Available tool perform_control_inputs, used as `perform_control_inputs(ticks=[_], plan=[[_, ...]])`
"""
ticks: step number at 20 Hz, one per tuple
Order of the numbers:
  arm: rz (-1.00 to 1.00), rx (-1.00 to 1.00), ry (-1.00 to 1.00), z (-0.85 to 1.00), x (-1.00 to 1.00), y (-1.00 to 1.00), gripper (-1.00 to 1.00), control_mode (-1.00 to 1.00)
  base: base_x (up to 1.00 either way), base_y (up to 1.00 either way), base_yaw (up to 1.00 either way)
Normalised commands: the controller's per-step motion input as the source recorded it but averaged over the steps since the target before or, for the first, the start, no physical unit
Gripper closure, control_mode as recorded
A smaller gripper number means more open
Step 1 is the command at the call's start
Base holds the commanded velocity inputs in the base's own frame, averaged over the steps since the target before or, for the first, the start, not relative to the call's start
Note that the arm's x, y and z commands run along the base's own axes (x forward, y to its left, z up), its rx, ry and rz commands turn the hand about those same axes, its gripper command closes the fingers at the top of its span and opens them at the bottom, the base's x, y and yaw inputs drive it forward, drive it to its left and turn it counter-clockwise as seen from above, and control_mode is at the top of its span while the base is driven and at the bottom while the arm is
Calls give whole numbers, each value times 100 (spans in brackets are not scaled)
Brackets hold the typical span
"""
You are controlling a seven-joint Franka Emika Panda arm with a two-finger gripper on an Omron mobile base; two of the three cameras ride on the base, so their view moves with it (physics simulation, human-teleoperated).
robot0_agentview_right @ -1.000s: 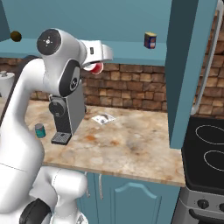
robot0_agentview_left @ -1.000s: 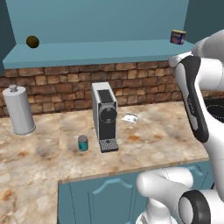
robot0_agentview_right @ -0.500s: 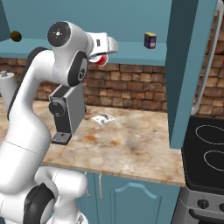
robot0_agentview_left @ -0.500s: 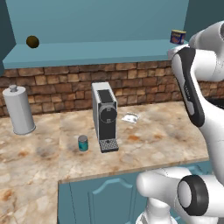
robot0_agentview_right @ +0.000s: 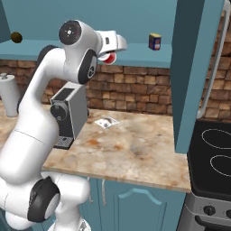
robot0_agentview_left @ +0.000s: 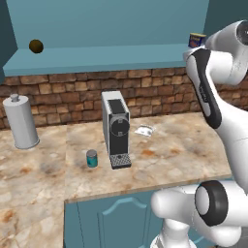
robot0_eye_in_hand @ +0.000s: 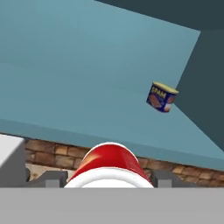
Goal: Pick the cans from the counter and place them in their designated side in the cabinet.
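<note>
My gripper [robot0_agentview_right: 113, 50] is shut on the red can [robot0_agentview_right: 109, 57], held up just in front of the cabinet's shelf board [robot0_agentview_right: 140, 53]. In the hand view the red can [robot0_eye_in_hand: 109, 162] sits between the two fingers, with the cabinet shelf [robot0_eye_in_hand: 87, 127] straight ahead. The teal can [robot0_agentview_left: 91, 158] stands on the marbled counter [robot0_agentview_left: 169, 160], just left of the coffee machine [robot0_agentview_left: 116, 128]. My arm covers the hand in the left base view.
A dark blue can [robot0_agentview_right: 155, 41] with an orange label stands on the shelf's right part, a brown ball [robot0_agentview_left: 36, 46] at its left end. A grey canister [robot0_agentview_left: 20, 121], a paper scrap [robot0_agentview_left: 144, 130] and a stove [robot0_agentview_right: 216, 153] are also around.
The arm has lifted and swung a little to the right, carrying the red can closer to the shelf edge. The jaws have kept their grip.
</note>
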Motion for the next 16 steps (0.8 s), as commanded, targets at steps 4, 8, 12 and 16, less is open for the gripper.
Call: perform_control_inputs(ticks=[4, 8, 12, 16], plan=[[0, -3, -1, 0, 30, -14, 100, -100, 0, 0, 0], [0, -3, 0, 0, 30, -13, 100, -100, 0, 0, 0], [0, -3, 0, 0, 28, -12, 100, -100, 0, 0, 0], [0, -2, 0, 2, 31, -15, 100, -100, 0, 0, 0]])
